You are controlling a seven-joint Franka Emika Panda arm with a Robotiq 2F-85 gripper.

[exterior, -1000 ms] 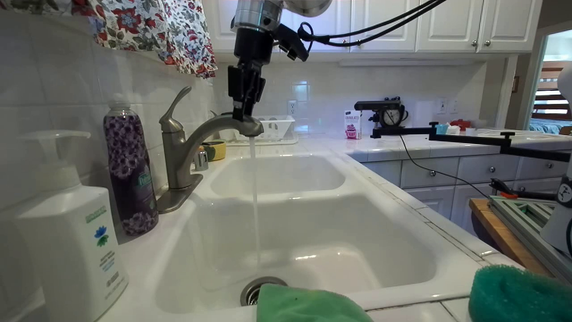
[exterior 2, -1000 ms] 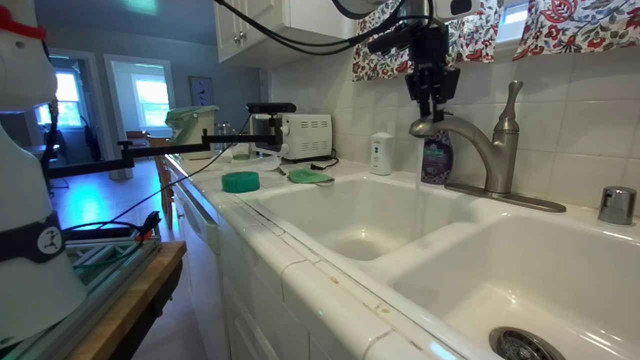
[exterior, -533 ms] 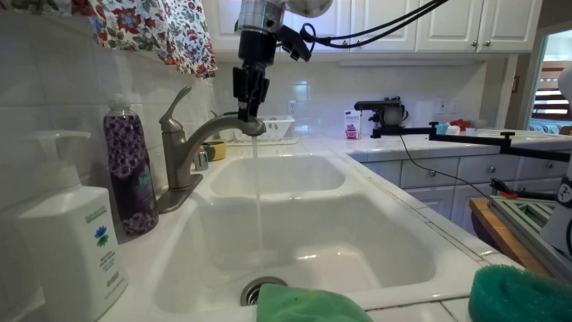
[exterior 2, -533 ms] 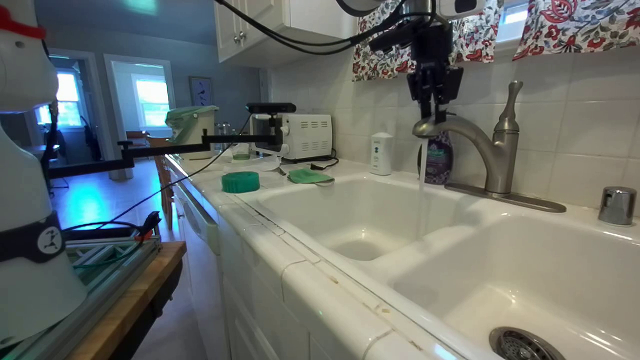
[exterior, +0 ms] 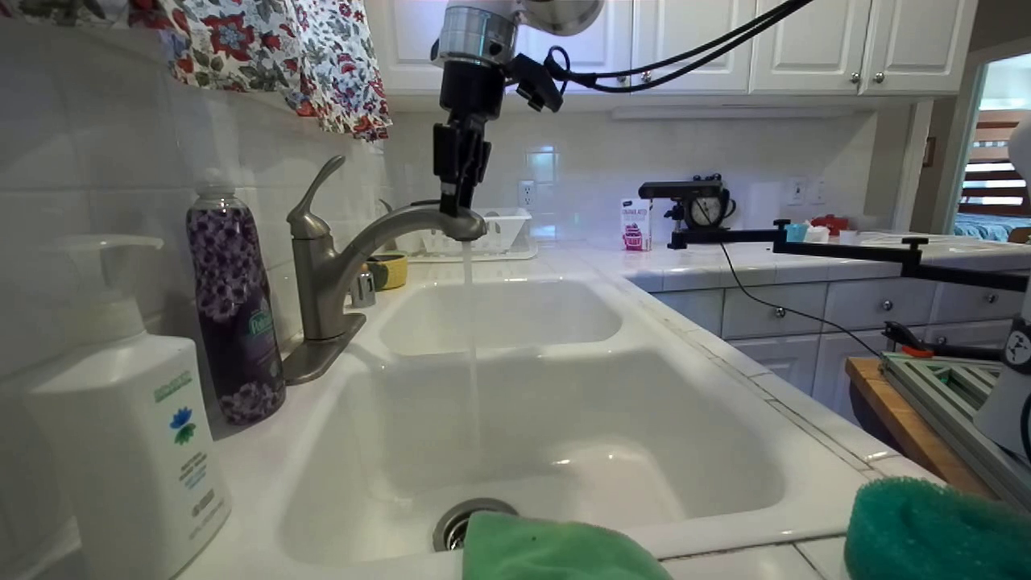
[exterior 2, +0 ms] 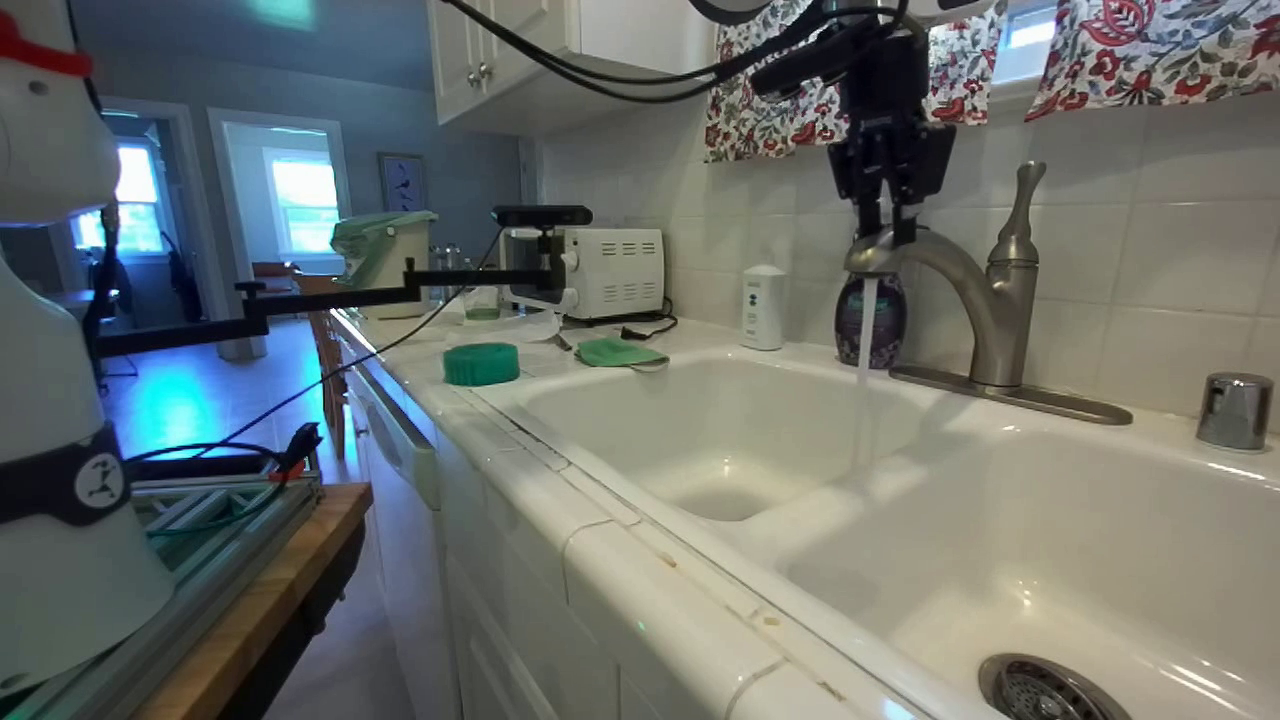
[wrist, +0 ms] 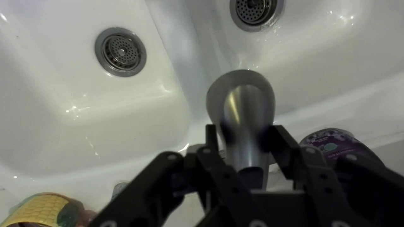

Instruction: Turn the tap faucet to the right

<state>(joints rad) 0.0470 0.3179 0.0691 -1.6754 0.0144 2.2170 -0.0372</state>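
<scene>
The tap faucet is brushed grey metal with an arched spout, and shows in both exterior views (exterior: pixel 320 282) (exterior 2: pixel 1003 320). Its lever handle (exterior: pixel 312 201) points up. A water stream (exterior 2: pixel 867 325) runs from the spout, near the sink divider. My gripper (exterior: pixel 459 201) points down over the spout's outer end, one finger on each side of it, also in an exterior view (exterior 2: pixel 885 232). In the wrist view the gripper (wrist: pixel 243 132) straddles the spout (wrist: pixel 247 97). The right finger appears to touch it; a thin gap shows at the left finger. The fingers are apart.
A purple soap bottle (exterior: pixel 233 306) stands beside the faucet base, with a white pump dispenser (exterior: pixel 133 435) nearby. A chrome cap (exterior 2: pixel 1235 412) sits on the faucet's other side. The double sink (exterior 2: pixel 960 480) lies below. The tiled wall and curtain (exterior 2: pixel 960 90) are close behind the arm.
My gripper and the spout have swung together, to the right in both exterior views, toward the other basin. The water stream has moved with the spout. The faucet base and lever look the same.
</scene>
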